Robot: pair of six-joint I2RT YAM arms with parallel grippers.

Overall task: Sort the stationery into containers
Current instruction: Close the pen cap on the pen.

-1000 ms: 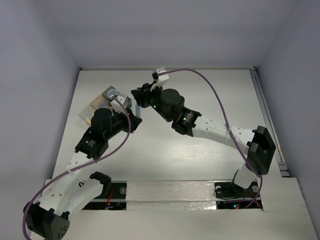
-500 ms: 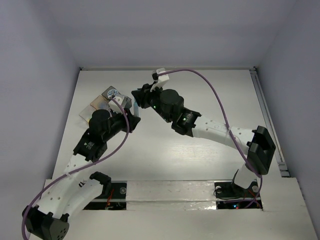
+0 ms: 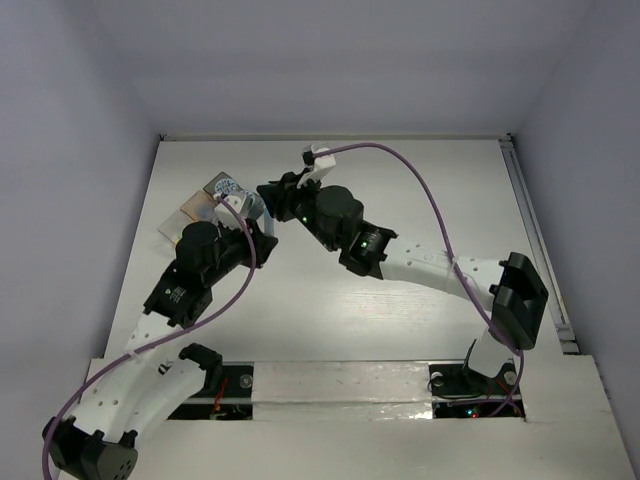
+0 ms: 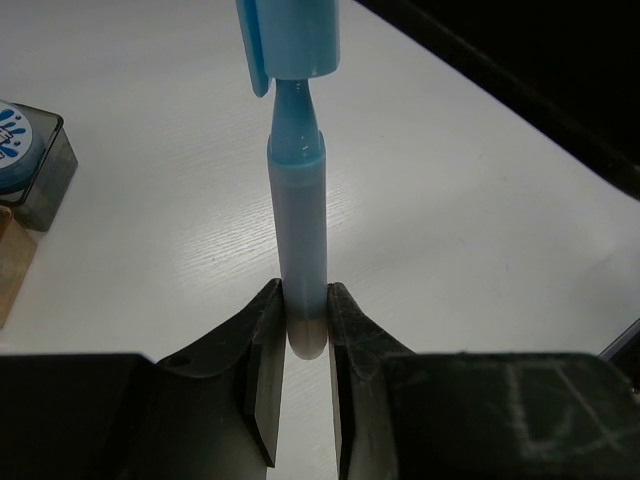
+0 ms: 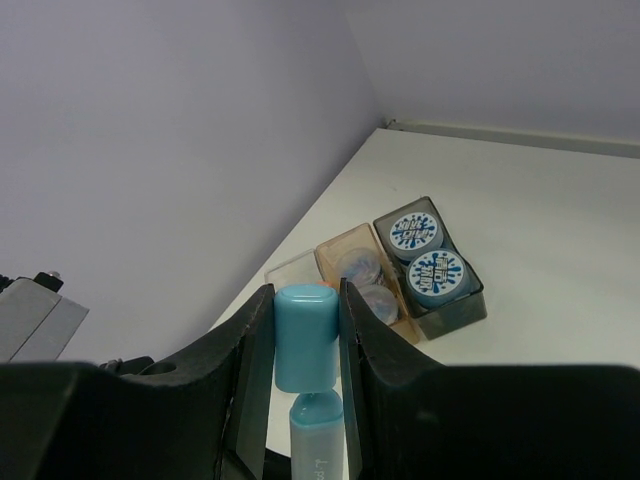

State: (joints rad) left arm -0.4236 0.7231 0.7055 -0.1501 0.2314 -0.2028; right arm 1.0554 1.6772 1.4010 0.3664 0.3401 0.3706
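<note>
Both arms reach in to the far-left part of the worktop (image 3: 400, 170), with the wrists meeting nose to nose.

Left arm (image 3: 190, 275): runs up from its base at the near-left corner, forearm angled up and to the right. The left gripper (image 4: 303, 320) is pinched on the tail end of a blue pen (image 4: 298, 210), and the barrel sticks straight out from between the fingers.

Right arm (image 3: 420, 262): elbow folded near the right edge, forearm stretched leftward across the worktop. The right gripper (image 5: 306, 300) is clamped on the pen cap (image 5: 306, 350), one finger on each side.

The cap sits in line with the barrel. The pen's narrow neck shows between them, so the cap is not fully seated. The pen is held in the air above the worktop, between the two grippers.

Just beyond, the containers sit in a row:
- a dark grey box (image 5: 470, 300) holding two round blue-patterned tubs (image 5: 414, 232)
- a tan tray (image 5: 330, 255) touching the box, with translucent cups (image 5: 357, 265) inside
- a clear tray (image 5: 290, 270) beside the tan one
</note>
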